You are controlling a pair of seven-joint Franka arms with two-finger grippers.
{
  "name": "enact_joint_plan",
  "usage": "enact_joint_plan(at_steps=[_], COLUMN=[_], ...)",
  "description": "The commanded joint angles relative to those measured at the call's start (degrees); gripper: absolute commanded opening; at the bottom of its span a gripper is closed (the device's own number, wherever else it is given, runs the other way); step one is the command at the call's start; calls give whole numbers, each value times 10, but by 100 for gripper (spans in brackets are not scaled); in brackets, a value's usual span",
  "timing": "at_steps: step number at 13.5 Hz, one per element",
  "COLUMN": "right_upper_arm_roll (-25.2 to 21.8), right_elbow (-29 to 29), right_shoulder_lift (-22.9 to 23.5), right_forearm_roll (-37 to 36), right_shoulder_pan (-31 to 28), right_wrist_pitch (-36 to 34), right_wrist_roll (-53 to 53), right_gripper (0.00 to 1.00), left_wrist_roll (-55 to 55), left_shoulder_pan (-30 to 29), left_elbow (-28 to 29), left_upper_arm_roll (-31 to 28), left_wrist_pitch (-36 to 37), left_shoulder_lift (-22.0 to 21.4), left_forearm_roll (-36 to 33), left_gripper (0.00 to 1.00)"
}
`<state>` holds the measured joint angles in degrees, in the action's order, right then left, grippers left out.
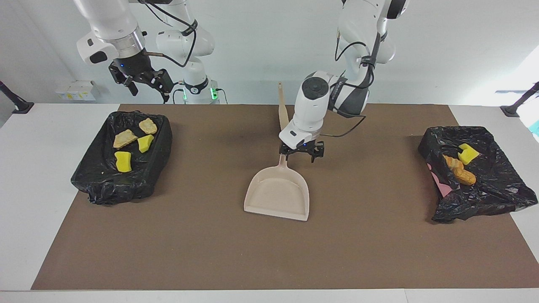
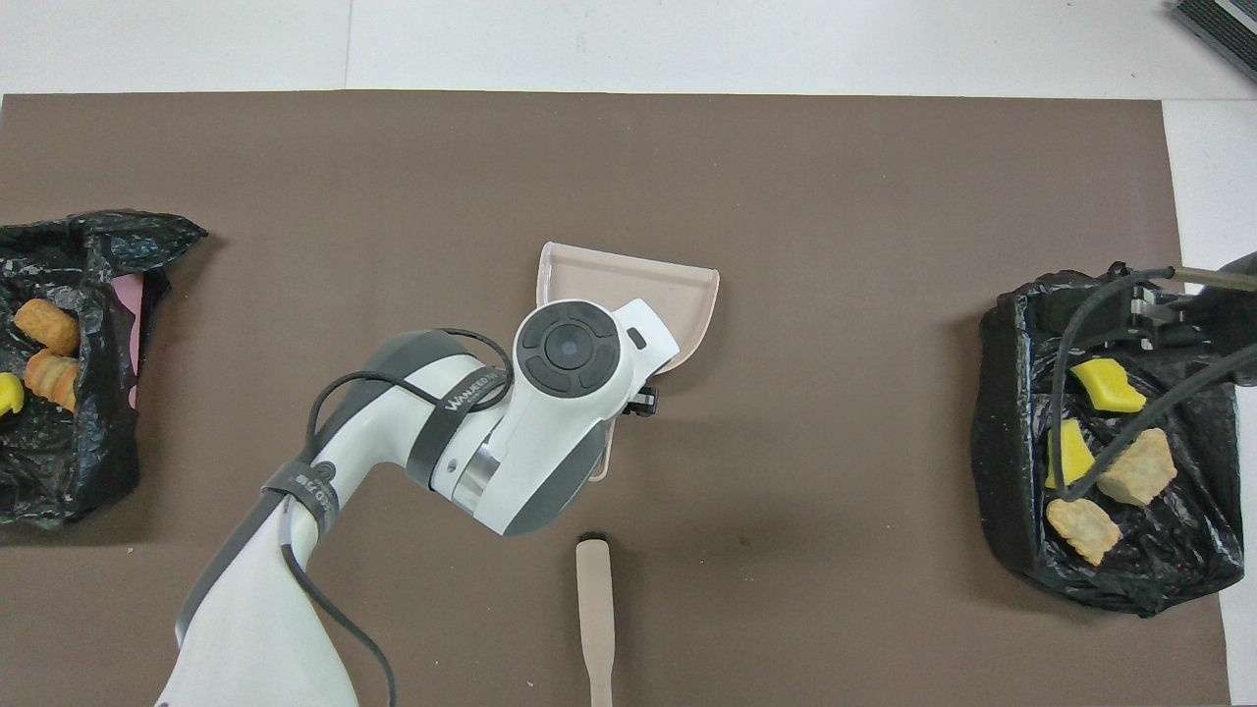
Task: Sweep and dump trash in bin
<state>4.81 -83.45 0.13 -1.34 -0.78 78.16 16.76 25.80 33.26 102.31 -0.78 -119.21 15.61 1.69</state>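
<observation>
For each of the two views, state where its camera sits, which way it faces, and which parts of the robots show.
Facing view: high across the table, facing both arms; left gripper above the dustpan handle.
Overhead view: above the robots' end, looking steeply down; left arm visible.
Shared: dustpan, brush, both black bins.
</observation>
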Motion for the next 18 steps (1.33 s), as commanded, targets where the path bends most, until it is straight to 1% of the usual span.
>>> enact_joint_plan(at_steps=[1,4,7,13,15,18], right_upper_arm_roll=[-2,-2,-2,-2,-2,-2], right_elbow=[-15,-15,-15,-15,-15,-15], right_shoulder_lift=[-12,-12,-12,-12,-12,-12], right_forearm_roll=[11,11,11,11,11,11], right_shoulder_pan=[-5,-5,-5,-5,-5,-5], right_wrist_pitch=[6,5,5,5,5,5], right_wrist_roll=[-9,-9,-9,-9,-9,-9], right_gripper=[100,100,100,100,100,100], left_wrist_roll=[-5,-30,-99,-249,-287,-294], left_shoulder_pan=[-70,-129,-179,-268,-291,-317], left_elbow=[2,-19,-36,-36,-36,-37], left_upper_arm_roll=[3,3,3,2,2,2], left_wrist_pitch=[10,8,7,18,48,98], left_shoulder_lift=[-17,-18,-27,-75,-91,-118], left_forearm_roll=[8,5,2,2,2,2], left_gripper=[100,100,100,100,100,100])
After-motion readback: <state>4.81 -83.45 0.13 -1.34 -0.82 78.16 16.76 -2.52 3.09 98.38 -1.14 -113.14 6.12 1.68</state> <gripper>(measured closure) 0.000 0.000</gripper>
